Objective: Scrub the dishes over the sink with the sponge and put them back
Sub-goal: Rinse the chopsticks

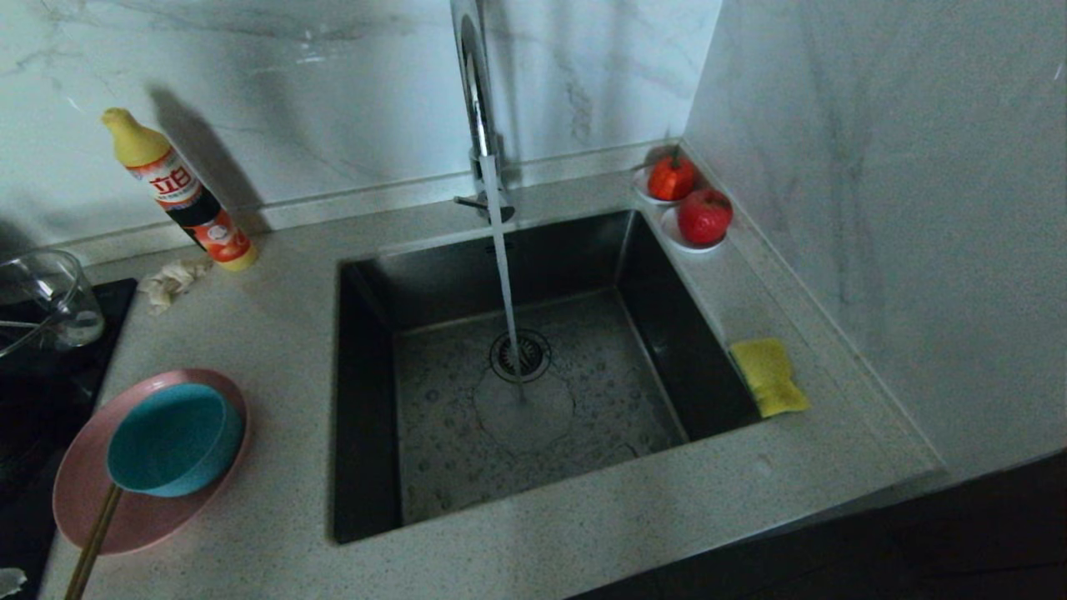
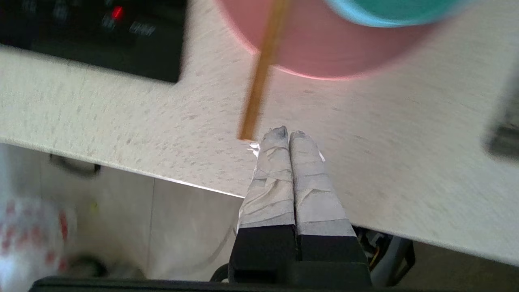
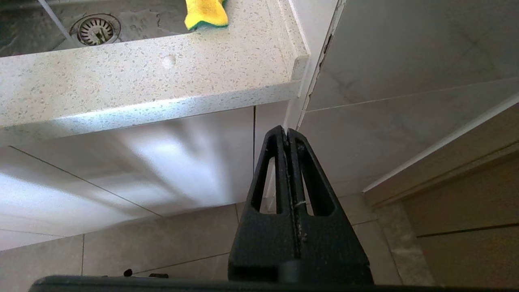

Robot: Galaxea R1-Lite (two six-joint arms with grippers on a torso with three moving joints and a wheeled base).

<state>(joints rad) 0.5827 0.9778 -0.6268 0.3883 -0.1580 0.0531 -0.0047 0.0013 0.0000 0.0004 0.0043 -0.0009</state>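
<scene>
Sink (image 1: pixel 650 275) (tap running) sits in speckled countertop (image 1: pixel 583 533) below marble wall (image 1: pixel 875 208).

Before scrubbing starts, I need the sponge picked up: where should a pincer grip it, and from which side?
Probably from above, across the sponge's narrow width at its middle: it lies flat on the counter, one long edge at the sink rim, clear all round.

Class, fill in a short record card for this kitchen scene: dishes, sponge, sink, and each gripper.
Plate: pink, on the counter left of the sink
Bowl: teal, on the plate
Chopsticks: propped on the plate, under the bowl's rim
Sponge: yellow, on the sink's right rim
Sink: no dishes inside, faucet running
Left gripper: jaws shut, empty, above the counter by the chopsticks' tip
Right gripper: jaws shut, parked in front of the counter
</scene>
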